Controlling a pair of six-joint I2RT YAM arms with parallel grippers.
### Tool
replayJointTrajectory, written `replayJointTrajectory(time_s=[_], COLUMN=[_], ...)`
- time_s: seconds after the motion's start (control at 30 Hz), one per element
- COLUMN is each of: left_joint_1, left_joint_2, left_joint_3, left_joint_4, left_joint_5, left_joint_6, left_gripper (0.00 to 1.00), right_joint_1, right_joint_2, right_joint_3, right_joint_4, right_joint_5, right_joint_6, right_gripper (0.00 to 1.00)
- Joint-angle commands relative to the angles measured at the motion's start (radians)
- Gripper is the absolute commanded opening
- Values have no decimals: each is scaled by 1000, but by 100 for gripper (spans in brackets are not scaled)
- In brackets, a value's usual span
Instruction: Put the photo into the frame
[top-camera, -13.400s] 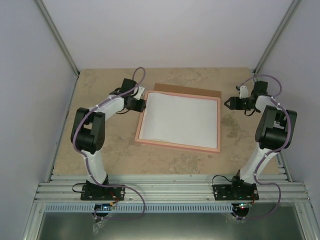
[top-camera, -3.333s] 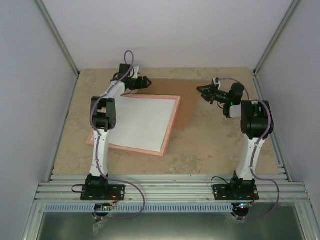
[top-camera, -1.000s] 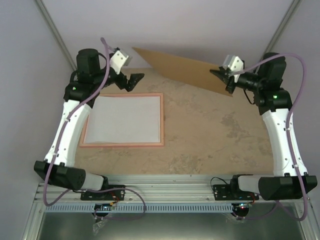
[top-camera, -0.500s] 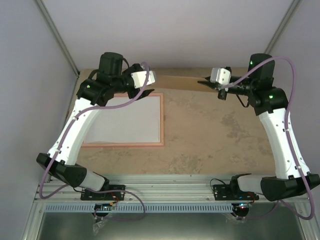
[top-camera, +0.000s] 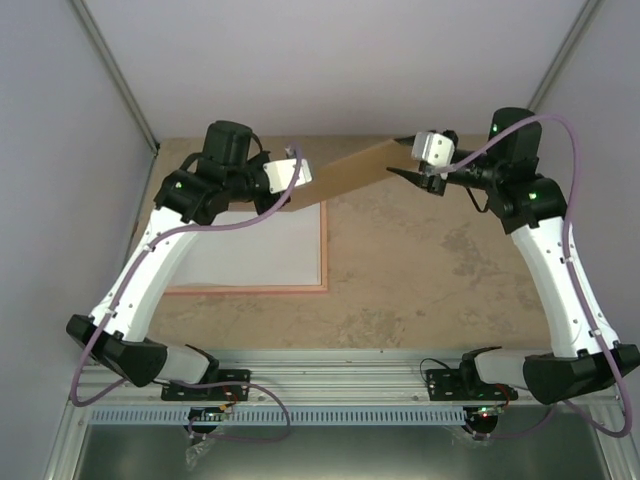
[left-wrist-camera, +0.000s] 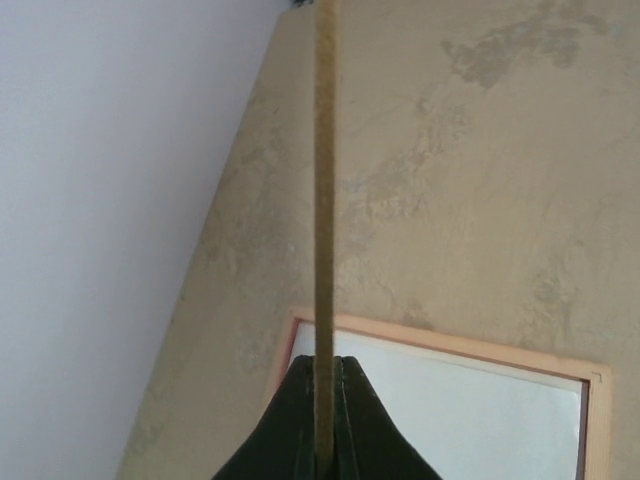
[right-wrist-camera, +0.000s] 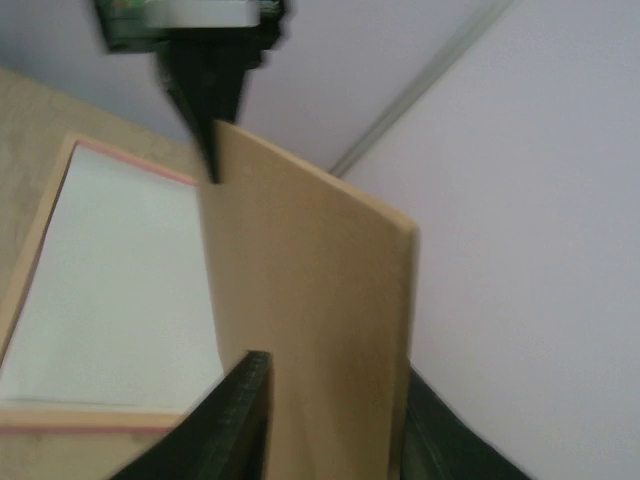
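Jaws of the left gripper (top-camera: 288, 196) pinch one end of the brown board (top-camera: 350, 172), held off the table (top-camera: 430, 270); the right gripper (top-camera: 400, 174) is open around the opposite end. Below and apart from the left fingers (left-wrist-camera: 290, 430) the frame (top-camera: 324, 250) lies flat, the photo (top-camera: 260, 250) inside it, white back up.

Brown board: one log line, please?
brown board: aloft; left gripper: shut on it; right gripper: open around it; frame: on table
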Motion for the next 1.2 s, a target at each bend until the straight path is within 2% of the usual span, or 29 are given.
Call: replayJointTrajectory(time_s=[0.0, 0.07, 0.17, 0.27, 0.43, 0.67, 0.97, 1.17], left_joint_1=[87, 131, 166, 180, 179, 188, 235, 244], left_joint_2=[-64, -70, -67, -62, -48, -69, -84, -91], left_joint_3=[-46, -48, -29, 0, 45, 22, 4, -18], left_joint_4=[260, 325, 402, 475, 530, 533, 521, 517], left_joint_5=[-133, -170, -252, -335, -446, -472, -436, -423], left_joint_6=[-277, -340, -396, -440, -495, -504, -540, -547], left_gripper=[0, 0, 0, 0, 0, 0, 0, 0], right_joint_1=[-51, -111, -202, -205, -117, 62, 172, 197], right_joint_2=[-2, 2, 36, 136, 336, 586, 841, 966], right_joint_3=[-51, -102, -178, -212, -179, -55, 34, 125], right_joint_4=[168, 211, 271, 286, 275, 224, 222, 213], right_joint_5=[134, 131, 88, 115, 251, 350, 377, 393], right_joint_6=[302, 417, 633, 813, 1008, 1152, 1220, 1248], right_gripper=[62, 70, 72, 69, 68, 67, 66, 66])
